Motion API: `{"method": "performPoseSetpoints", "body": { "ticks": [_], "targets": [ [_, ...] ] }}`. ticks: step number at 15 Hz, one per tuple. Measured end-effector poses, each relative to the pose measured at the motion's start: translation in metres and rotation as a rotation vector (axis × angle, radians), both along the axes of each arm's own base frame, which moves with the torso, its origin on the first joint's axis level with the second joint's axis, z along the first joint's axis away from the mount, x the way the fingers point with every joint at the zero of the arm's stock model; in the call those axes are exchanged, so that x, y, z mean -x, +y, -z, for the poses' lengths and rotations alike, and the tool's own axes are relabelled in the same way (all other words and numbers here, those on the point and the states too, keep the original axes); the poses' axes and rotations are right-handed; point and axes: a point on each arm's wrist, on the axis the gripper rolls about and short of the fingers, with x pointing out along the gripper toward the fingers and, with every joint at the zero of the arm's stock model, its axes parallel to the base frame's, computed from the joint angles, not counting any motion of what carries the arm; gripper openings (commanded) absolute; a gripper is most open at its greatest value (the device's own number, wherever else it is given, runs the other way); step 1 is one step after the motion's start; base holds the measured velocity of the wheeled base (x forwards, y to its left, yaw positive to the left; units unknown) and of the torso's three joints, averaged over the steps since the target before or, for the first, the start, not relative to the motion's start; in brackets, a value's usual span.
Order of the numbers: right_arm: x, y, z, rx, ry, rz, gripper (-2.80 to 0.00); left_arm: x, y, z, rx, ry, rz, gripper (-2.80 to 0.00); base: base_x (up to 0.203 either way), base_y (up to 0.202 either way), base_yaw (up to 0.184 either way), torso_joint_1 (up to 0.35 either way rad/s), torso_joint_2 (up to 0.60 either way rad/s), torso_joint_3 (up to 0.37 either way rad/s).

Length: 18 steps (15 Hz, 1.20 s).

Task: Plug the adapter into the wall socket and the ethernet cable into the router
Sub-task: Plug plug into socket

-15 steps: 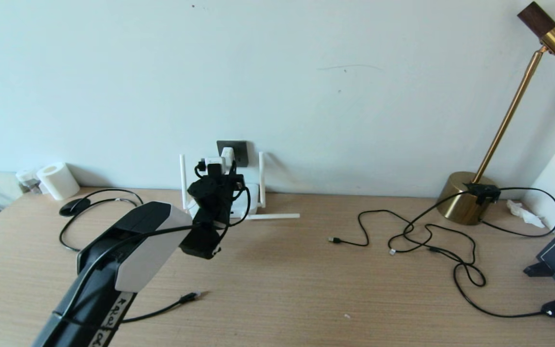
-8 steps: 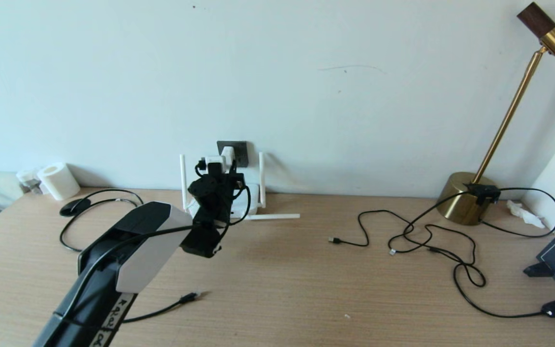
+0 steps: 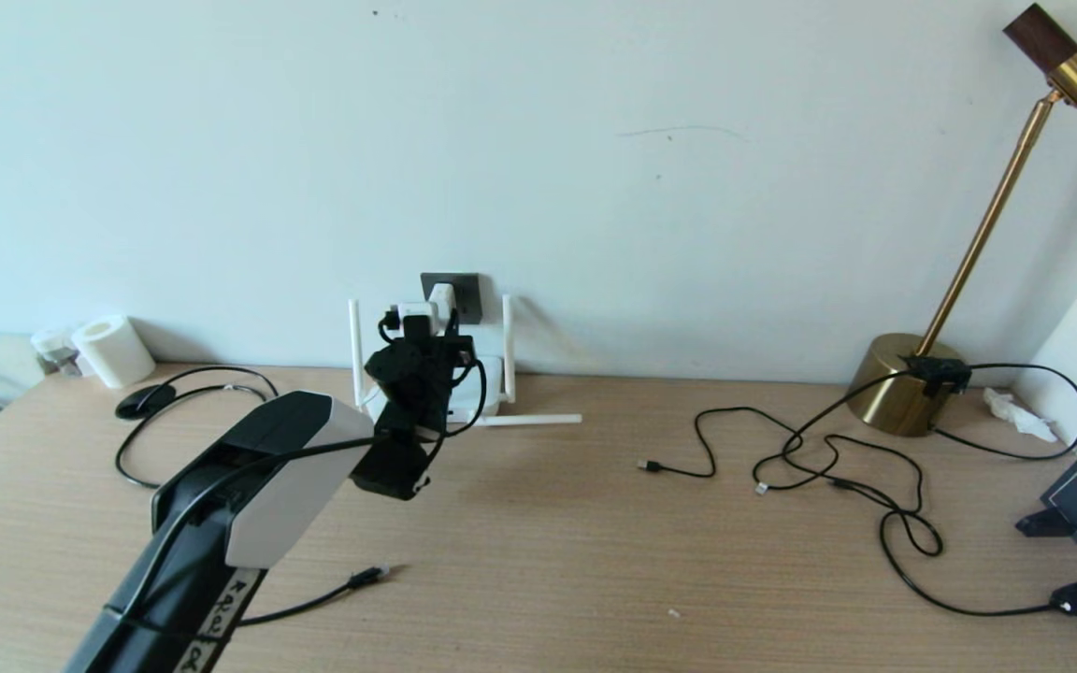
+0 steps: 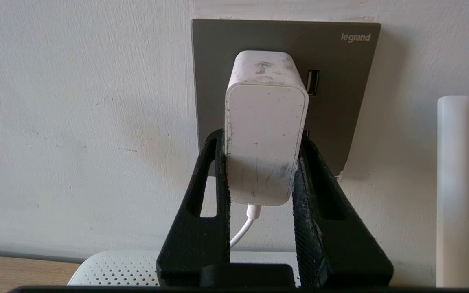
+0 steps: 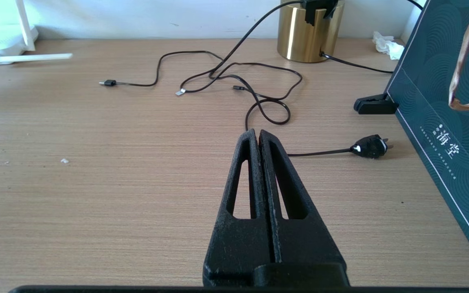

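While the left claw clamps the adapter against the wall socket, centre frame, plugging-in looks nearly finished.
Next: release, then fetch the ethernet cable at lower centre of the surface; right claw sits pinched closed.

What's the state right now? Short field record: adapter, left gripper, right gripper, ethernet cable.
adapter: white block against the wall socket, cord hanging below
left gripper: fingers clamped on the adapter's sides, at the wall above the router
right gripper: shut, empty, above the desk
ethernet cable: plug lying loose on the desk, not in the router
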Motion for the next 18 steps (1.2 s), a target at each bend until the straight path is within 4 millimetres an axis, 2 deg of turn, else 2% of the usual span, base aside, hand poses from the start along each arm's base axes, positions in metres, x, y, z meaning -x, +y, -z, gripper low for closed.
{"method": "performPoseSetpoints", "body": {
  "ticks": [18],
  "targets": [
    [0.0000,0.0000,0.0000,0.000,0.000,0.000,-2.80,-0.0070,-0.0024,0.0011,0.004,-0.021,0.009,-2.80,0.000,0.000,0.000,0.000,0.00,0.000]
  ]
}}
